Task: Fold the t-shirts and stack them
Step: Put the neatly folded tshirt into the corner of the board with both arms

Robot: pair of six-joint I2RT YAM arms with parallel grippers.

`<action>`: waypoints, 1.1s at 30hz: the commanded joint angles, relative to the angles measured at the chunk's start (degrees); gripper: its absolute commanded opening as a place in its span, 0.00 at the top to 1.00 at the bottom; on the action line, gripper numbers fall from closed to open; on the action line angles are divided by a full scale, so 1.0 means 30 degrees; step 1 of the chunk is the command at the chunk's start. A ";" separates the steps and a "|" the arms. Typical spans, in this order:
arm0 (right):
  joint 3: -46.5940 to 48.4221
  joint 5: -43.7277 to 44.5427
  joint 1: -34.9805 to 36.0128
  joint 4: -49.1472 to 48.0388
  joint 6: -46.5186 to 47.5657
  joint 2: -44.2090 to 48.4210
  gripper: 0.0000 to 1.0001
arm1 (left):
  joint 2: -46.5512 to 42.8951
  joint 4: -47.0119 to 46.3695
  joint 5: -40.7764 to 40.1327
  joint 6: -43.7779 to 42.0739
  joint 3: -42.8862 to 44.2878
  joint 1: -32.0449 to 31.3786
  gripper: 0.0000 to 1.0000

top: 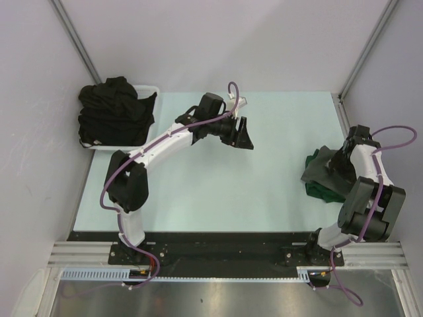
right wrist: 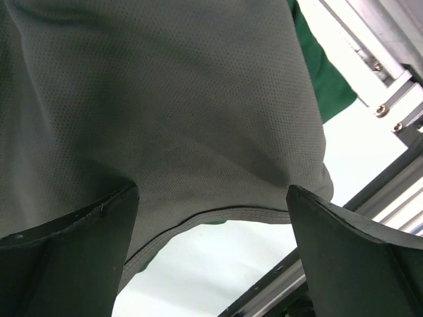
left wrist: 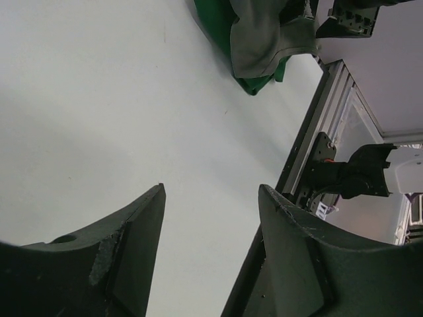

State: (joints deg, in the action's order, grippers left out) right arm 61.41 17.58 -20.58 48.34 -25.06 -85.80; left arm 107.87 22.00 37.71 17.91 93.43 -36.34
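Spilling from the white basket (top: pixel 151 90) at ten o'clock lie black t-shirts (top: pixel 114 109). The left gripper (left wrist: pixel 211 191) hangs at the centre of the table (top: pixel 198 198), jaws apart and empty. At three o'clock the right gripper (right wrist: pixel 211 191), jaws spread wide, is over the grey t-shirt (right wrist: pixel 165 99), which lies atop the green t-shirt (top: pixel 322 192).

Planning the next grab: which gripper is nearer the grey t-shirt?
Right. The right gripper hangs open close over the grey t-shirt at the table's right edge; the left gripper, also open, is over the table's middle, well away.

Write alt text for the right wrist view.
A charcoal grey t-shirt fills the frame behind the right gripper's two open dark fingers. A dark green t-shirt peeks out beside it, near an aluminium rail.
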 commanded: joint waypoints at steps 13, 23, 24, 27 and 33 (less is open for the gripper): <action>-0.1161 -0.0325 -0.0084 0.0089 -0.0730 -0.0053 0.00 | -0.1153 -0.0213 0.0407 -0.0404 -0.0088 0.0247 0.36; -0.0520 0.0906 -0.0084 0.0206 -0.0056 -0.0081 0.00 | -0.0744 -0.0360 0.0554 -0.0199 0.0088 0.0247 0.36; -0.0373 0.0877 -0.0084 0.0264 0.0032 -0.0053 0.00 | -0.0743 -0.0360 0.0554 -0.0199 0.0117 0.0247 0.36; 0.0794 0.0760 0.0003 0.0674 0.0062 0.0269 0.00 | -0.0714 -0.0331 0.0495 -0.0199 0.0146 0.0247 0.36; 0.4544 0.1228 0.1466 0.1494 0.0150 0.1412 0.00 | -0.0685 -0.0301 0.0349 -0.0228 0.0059 0.0335 0.36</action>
State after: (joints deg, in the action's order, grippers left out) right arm 66.22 19.09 -19.11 51.57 -25.15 -85.36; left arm 107.87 21.98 37.78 17.91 93.43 -35.92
